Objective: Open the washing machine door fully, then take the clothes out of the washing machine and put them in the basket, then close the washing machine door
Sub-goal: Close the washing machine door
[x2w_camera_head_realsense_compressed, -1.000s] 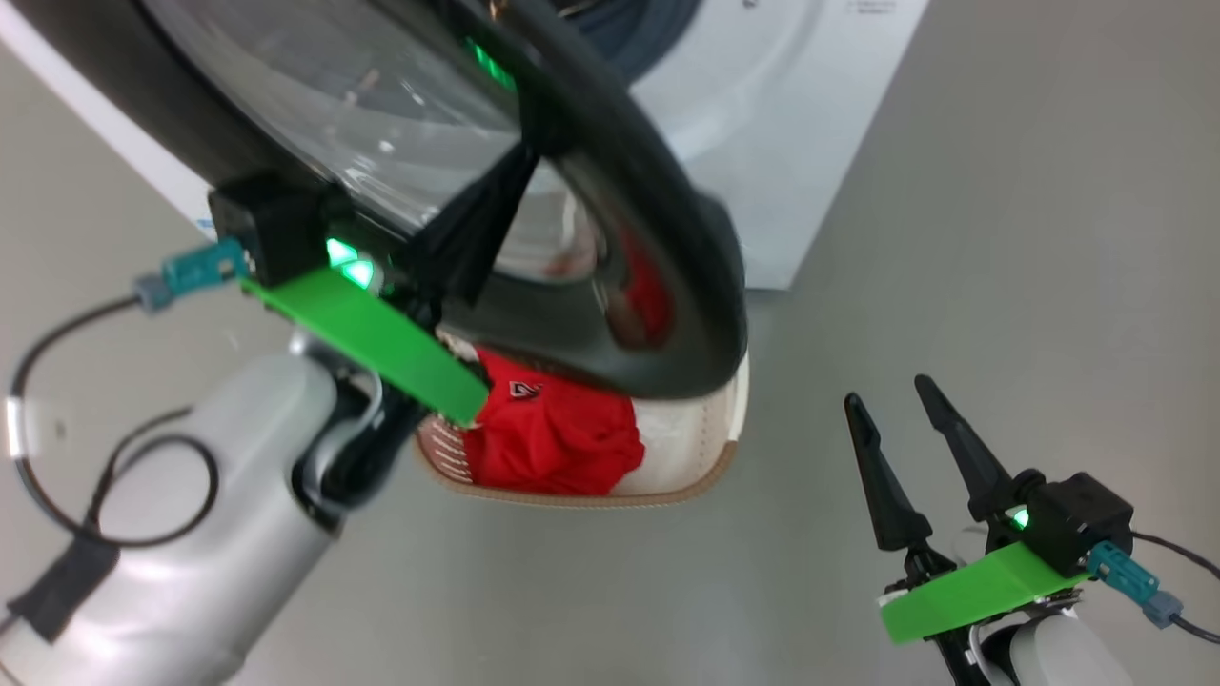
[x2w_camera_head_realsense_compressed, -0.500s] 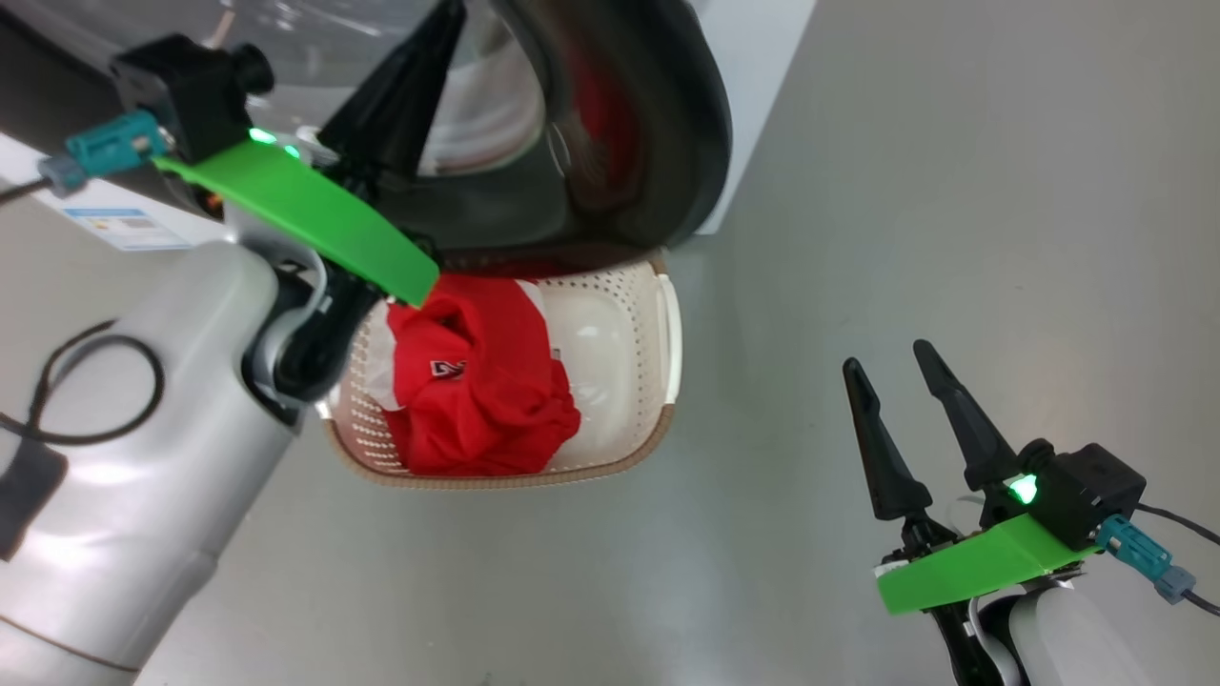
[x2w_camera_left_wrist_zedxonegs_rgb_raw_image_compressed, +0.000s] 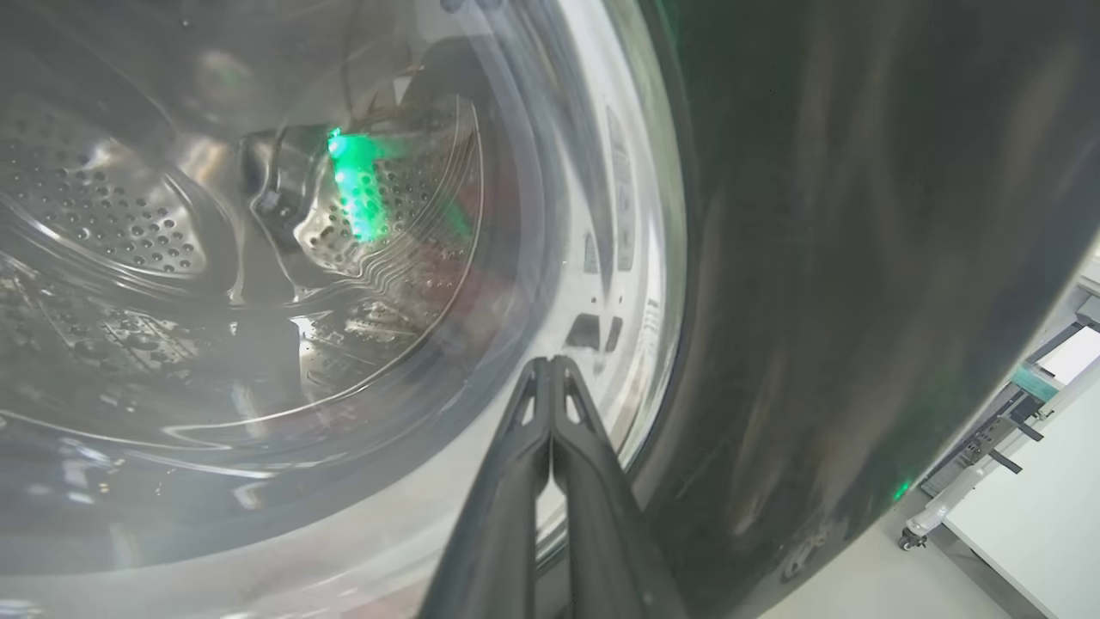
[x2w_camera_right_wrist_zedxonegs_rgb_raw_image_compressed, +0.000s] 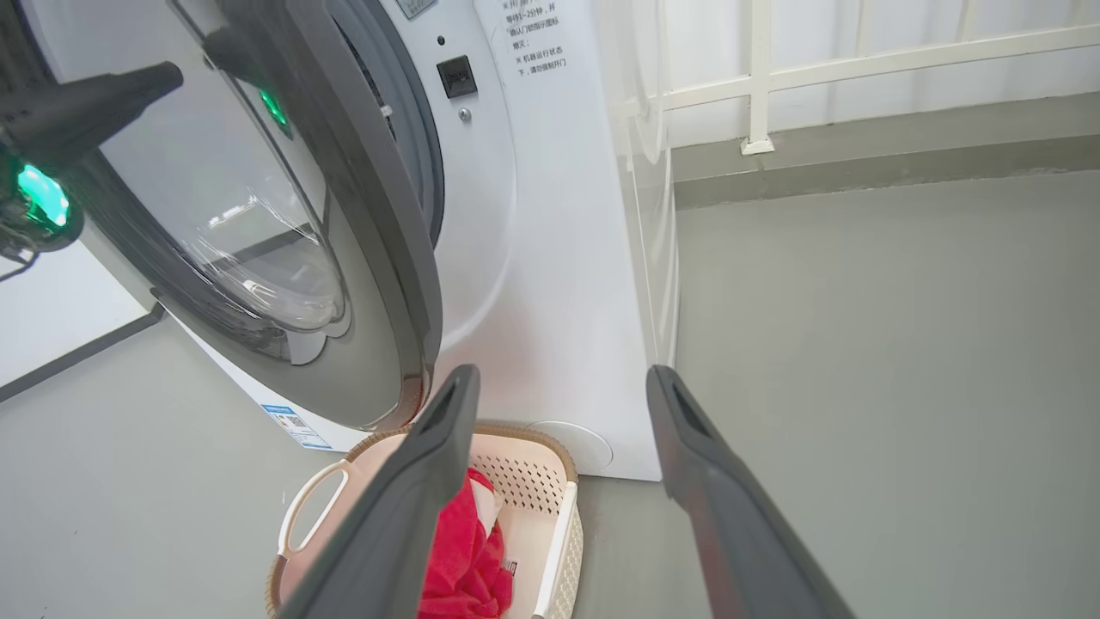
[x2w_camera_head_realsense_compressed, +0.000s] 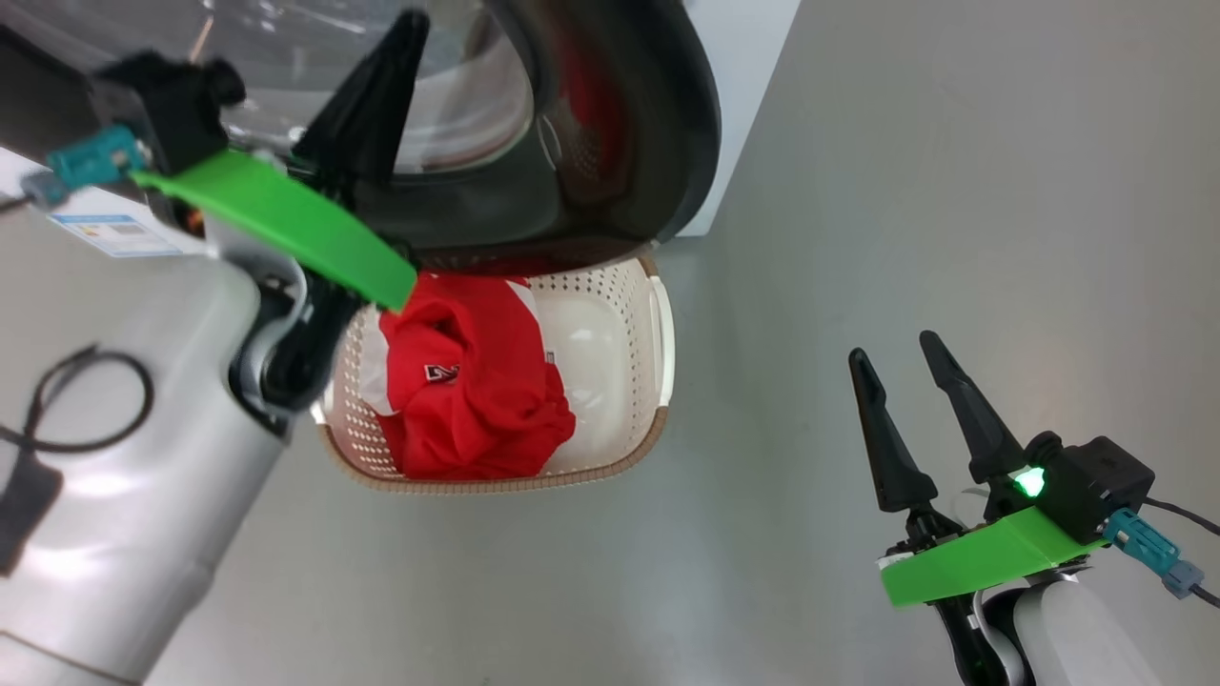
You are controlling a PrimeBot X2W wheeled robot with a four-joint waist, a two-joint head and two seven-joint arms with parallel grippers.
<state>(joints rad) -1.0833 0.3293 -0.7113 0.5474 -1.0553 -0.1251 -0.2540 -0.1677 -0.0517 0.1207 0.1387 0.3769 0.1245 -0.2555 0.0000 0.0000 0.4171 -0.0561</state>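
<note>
The washing machine door stands ajar, its black rim and bulging glass hanging over the basket. My left gripper is shut and empty, and its tips lie against the glass near the rim. The cream basket sits on the floor before the white washing machine, under the door's lower edge. Red clothes with white parts lie bunched in its left half. Off to the right, my right gripper hovers open and empty above the floor. The right wrist view shows the basket and the clothes beyond that gripper's fingers.
Grey floor spreads wide to the right of the machine. A white railing and a low ledge run along the wall behind. Past the door's rim stands a white table on castors. A blue label is stuck low on the machine.
The head view has shifted, so more of the basket now shows below the door. My left gripper stays shut against the glass. The right gripper has hardly moved.
</note>
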